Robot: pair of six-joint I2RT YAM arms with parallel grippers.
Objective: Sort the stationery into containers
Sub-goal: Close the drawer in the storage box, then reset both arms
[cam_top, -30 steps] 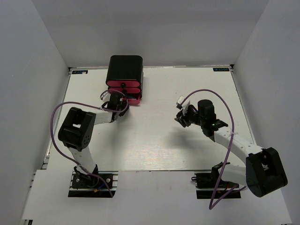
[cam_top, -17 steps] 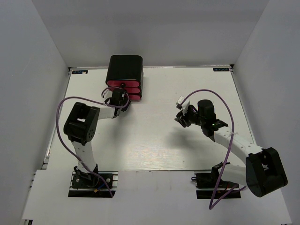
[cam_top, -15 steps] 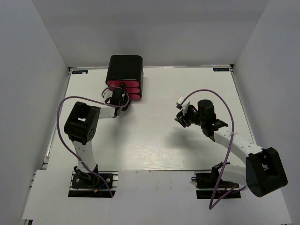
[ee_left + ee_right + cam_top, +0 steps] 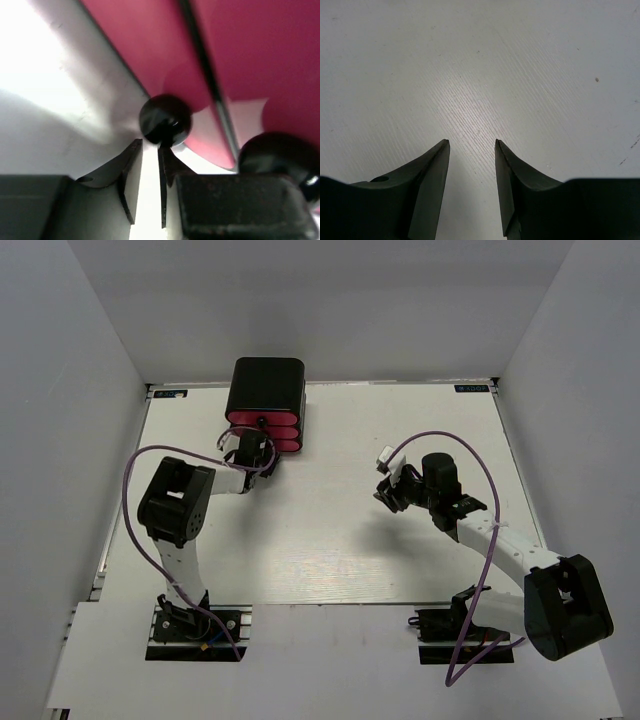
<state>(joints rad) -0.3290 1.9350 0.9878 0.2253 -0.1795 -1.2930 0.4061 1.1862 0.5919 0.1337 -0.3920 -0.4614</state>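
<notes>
The left gripper (image 4: pixel 150 150), jaws narrowed to an empty slit, sits just short of a drawer knob (image 4: pixel 165 120), far nearer it than the half-open, empty right gripper (image 4: pixel 472 145).

Black, pink-red and white, with loops of purple.
The cabinet (image 4: pixel 268 380) is black; the drawers (image 4: pixel 264 432) in its front are pink-red, and each knob (image 4: pixel 165 120) on them is glossy black. The tabletop (image 4: pixel 330 540) around the cabinet is white with fine diagonal streaks and a few dark specks. Nearer than the cabinet, the arms (image 4: pixel 500 540) are white and black, their cables (image 4: pixel 437 434) purple, the fingers (image 4: pixel 427 190) matt black.
</notes>
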